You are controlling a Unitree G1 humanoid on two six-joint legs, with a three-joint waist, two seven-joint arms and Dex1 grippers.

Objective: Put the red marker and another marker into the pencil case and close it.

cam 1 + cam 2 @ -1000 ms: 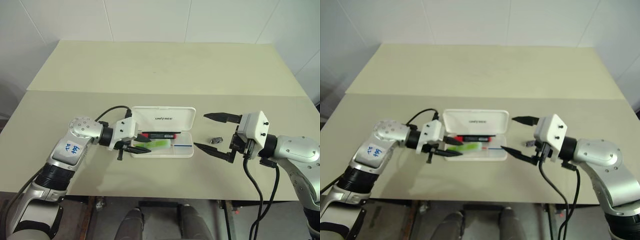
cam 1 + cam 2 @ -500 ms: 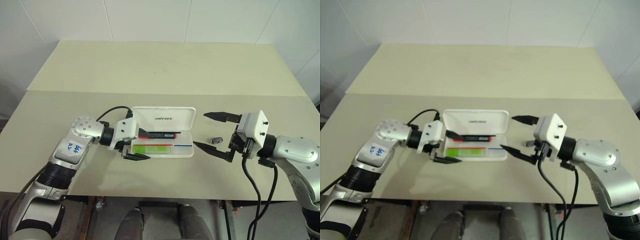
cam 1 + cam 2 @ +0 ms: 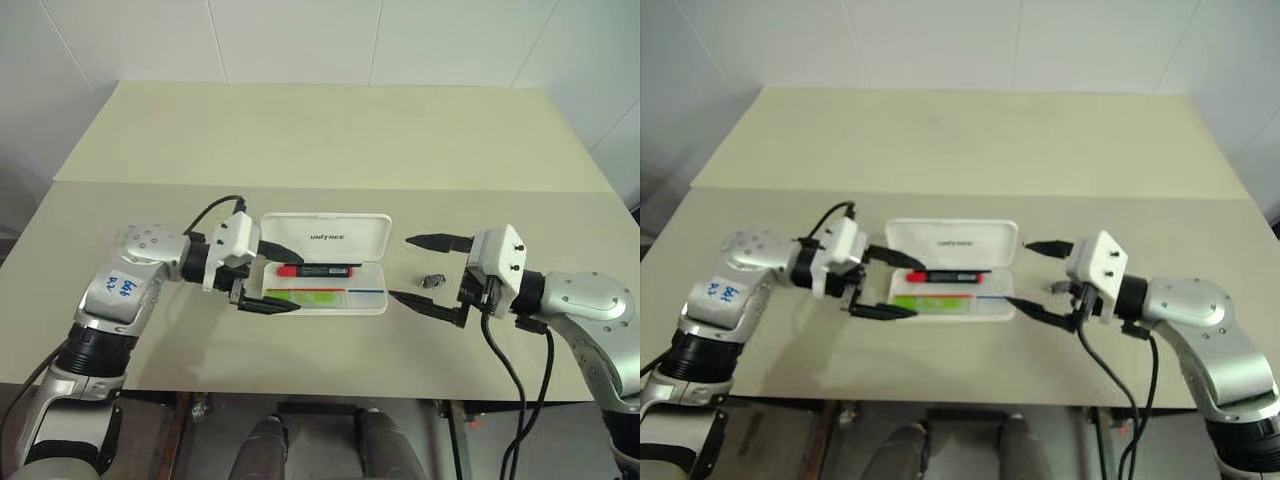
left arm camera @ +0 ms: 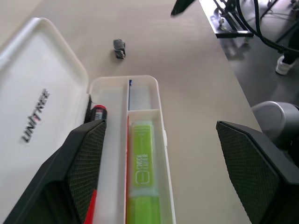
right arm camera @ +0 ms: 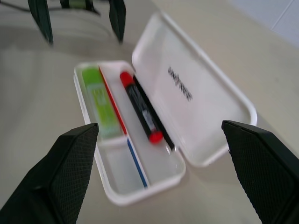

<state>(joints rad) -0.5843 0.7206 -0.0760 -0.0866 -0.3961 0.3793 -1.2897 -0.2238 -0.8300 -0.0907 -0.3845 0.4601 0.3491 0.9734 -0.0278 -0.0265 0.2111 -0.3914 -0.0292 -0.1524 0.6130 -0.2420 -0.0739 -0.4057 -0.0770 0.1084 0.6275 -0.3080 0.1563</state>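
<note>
The white pencil case (image 3: 325,228) lies open at the table's middle, its lettered lid folded back. Inside, the red marker (image 3: 315,270) lies along the back compartment and the other marker, a lime-green highlighter (image 3: 305,296), lies flat in the front one. My left gripper (image 3: 292,283) hovers open over the case's left end, one finger on each side of it, holding nothing. In the left wrist view the highlighter (image 4: 141,177) and the red marker (image 4: 97,113) lie between its spread fingers. To the right of the case my right gripper (image 3: 400,268) stands open and empty, pointing at it.
A small dark object (image 3: 432,280) lies on the table between the case and my right gripper. The beige table (image 3: 330,140) stretches far behind the case, with a seam across it. Its front edge runs close below both arms.
My left gripper opened and let go of the green highlighter, which now lies flat in the case. The left hand then rose a little. My right gripper sank slightly.
</note>
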